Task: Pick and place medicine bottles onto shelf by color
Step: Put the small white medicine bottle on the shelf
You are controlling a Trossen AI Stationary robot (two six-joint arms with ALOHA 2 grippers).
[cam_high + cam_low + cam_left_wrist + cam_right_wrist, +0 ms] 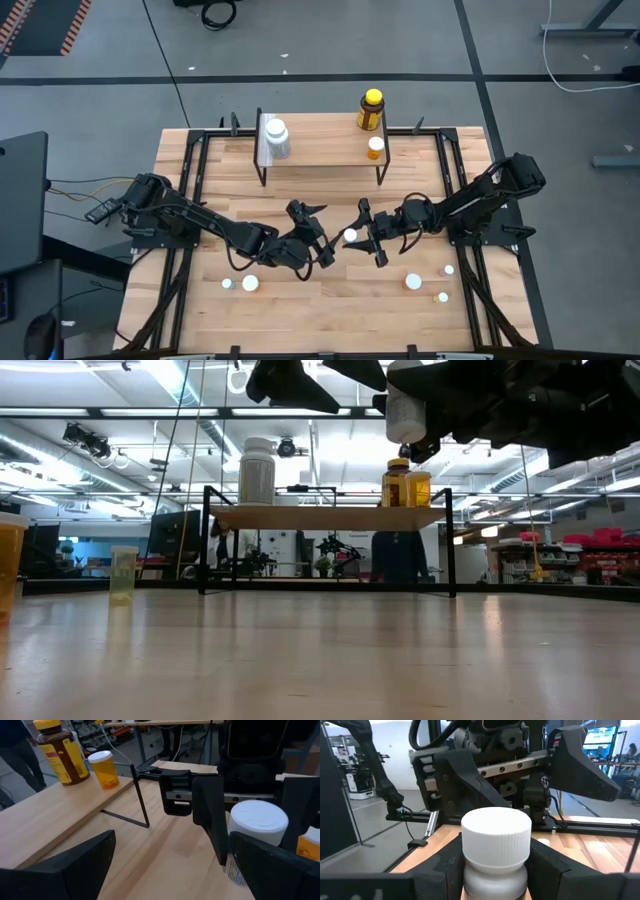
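A round white bottle [350, 236] with a ribbed cap sits clamped in the right gripper [356, 237] at frame centre, facing the left gripper [314, 232] with its fingers spread wide, above pale wood-grain table [330, 300], the plank shelf [320, 150] on black legs at upper centre.

A black cable [172, 70] trails across the grey floor [90, 90] beyond the wooden tabletop [330, 300]; a hazard-striped mat [40, 25] lies in the corner. Ceiling strip lights [180, 385] glow overhead.
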